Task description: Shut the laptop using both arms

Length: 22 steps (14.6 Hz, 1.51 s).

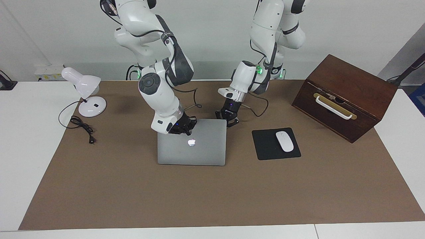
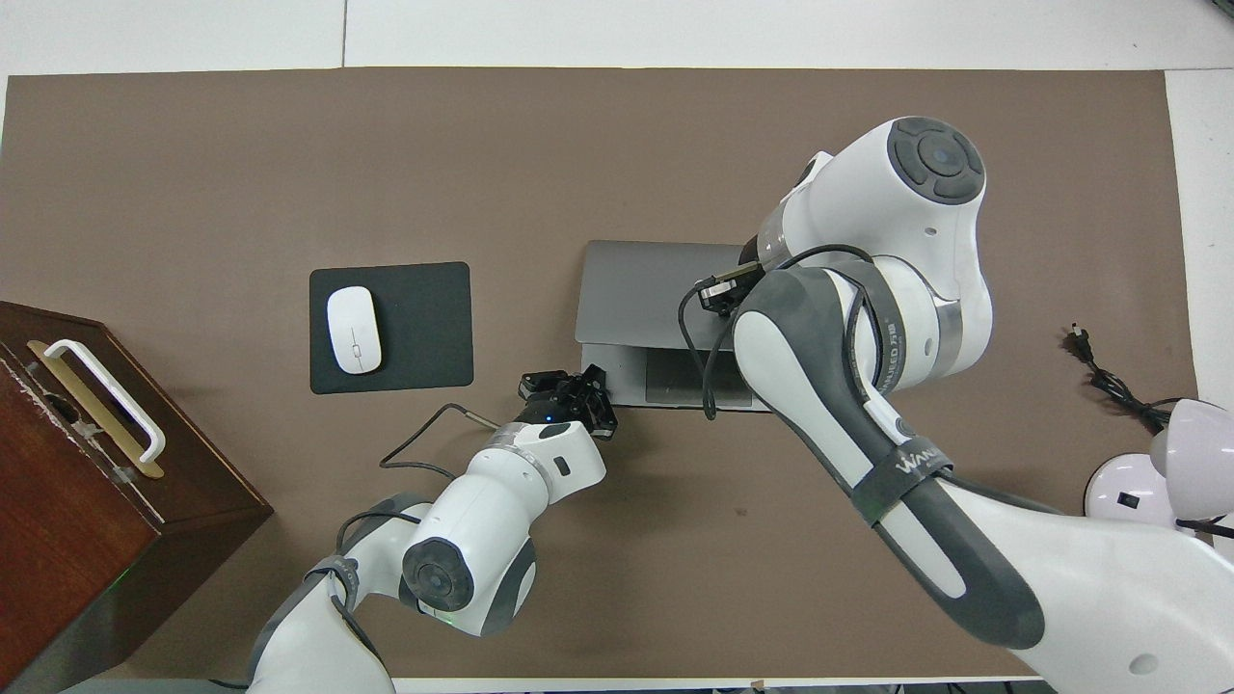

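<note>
The silver-grey laptop [image 1: 199,151] [image 2: 636,289] stands partly open in the middle of the brown mat, its lid with the lit apple logo tilted low over the base. My right gripper [image 1: 182,127] is shut and rests on the lid's upper edge, toward the right arm's end; in the overhead view the right arm covers it. My left gripper [image 1: 229,120] [image 2: 581,390] is shut, low at the laptop's corner toward the left arm's end, by the base's edge nearest the robots. Whether it touches the laptop I cannot tell.
A black mouse pad [image 1: 265,146] [image 2: 424,328] with a white mouse [image 1: 285,141] [image 2: 353,330] lies beside the laptop toward the left arm's end. Past it stands a brown wooden box [image 1: 345,96] [image 2: 87,482]. A white desk lamp [image 1: 87,89] and its cable [image 1: 81,126] sit at the right arm's end.
</note>
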### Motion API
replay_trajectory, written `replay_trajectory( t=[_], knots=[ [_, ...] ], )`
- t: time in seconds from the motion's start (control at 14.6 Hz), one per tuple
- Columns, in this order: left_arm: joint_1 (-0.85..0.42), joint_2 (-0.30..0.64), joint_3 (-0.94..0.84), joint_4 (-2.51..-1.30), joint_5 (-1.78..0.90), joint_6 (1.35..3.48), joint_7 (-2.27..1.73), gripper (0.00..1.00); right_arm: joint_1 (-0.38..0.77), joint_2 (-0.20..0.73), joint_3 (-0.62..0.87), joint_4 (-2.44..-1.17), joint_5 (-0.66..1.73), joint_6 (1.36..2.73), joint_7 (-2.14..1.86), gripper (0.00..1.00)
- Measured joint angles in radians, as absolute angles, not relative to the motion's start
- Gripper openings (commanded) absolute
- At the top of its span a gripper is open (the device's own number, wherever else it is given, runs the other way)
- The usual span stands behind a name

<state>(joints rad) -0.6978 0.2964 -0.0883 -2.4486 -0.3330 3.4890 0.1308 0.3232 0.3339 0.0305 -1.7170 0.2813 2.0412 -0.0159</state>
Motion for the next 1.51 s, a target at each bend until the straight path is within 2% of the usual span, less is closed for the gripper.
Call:
replay_trajectory(
  t=[0.75,1.51],
  knots=[
    [-0.697,0.298,-0.088,-2.450,-0.322,3.495,0.181,0.00,0.324,0.294,0.032,-1.819,0.281,2.042,-0.009,0.00],
    [-0.688,0.299,-0.088,-2.451,-0.315,3.496,0.199,0.00,0.327,0.285,0.033,-1.863,0.281,2.044,-0.008,0.00]
  ],
)
